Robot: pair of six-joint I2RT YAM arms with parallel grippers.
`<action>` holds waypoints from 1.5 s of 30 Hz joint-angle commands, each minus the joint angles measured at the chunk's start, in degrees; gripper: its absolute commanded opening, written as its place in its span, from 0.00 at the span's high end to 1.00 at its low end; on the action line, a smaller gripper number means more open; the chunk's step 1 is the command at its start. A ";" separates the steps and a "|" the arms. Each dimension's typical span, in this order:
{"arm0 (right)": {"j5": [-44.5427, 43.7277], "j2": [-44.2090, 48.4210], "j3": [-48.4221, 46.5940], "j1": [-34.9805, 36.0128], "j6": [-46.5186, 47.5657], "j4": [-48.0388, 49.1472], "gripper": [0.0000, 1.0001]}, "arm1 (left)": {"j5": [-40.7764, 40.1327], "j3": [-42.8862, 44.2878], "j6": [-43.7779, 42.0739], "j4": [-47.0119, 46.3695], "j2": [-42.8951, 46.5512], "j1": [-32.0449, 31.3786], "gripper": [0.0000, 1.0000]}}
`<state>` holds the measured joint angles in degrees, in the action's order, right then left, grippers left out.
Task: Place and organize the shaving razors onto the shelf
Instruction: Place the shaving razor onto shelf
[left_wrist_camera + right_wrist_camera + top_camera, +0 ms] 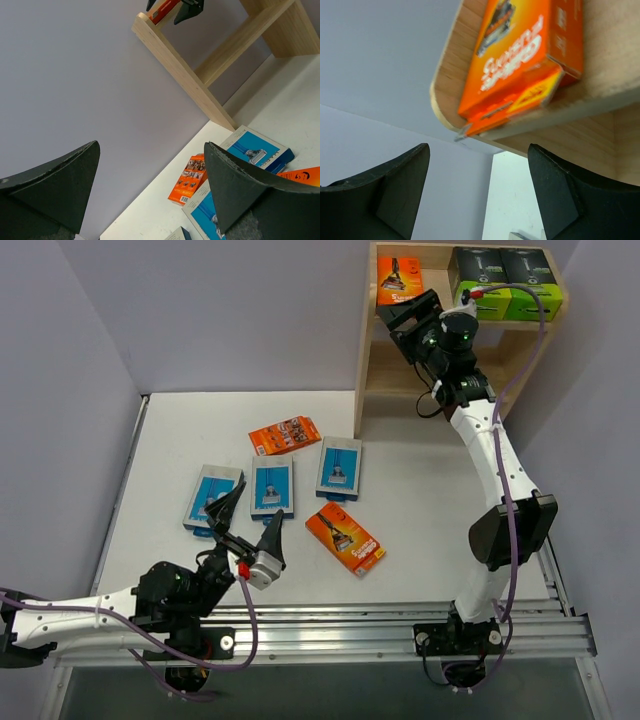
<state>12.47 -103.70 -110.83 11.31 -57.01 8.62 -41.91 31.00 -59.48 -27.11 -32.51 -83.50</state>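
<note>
Orange razor pack atop shelf, right tool just before it

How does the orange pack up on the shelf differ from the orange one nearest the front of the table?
The shelf pack lies on the shelf, top tier, left end, with the right gripper open before it; the table pack lies on the table, touched by nothing. The shelf pack points roughly front to back; the table pack lies slanted. Both are orange, face up.
</note>
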 commanded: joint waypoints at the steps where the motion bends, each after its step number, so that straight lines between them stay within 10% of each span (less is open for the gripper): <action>1: 1.77 3.86 2.63 0.20 1.03 0.87 0.25 | 0.34 2.31 0.77 -1.01 -0.88 0.27 0.06; 27: 11.53 33.37 48.05 1.34 22.03 0.96 0.25 | -2.03 2.66 1.39 -4.53 -8.27 6.16 0.06; 45: 0.55 59.39 77.25 11.98 10.88 -11.51 0.44 | -1.51 4.41 6.66 -3.30 -16.96 13.63 0.06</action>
<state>16.82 -47.53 -34.52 21.61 -43.03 -0.36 -43.22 32.16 -55.09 -28.51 -48.42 -70.98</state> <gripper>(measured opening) 0.565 0.940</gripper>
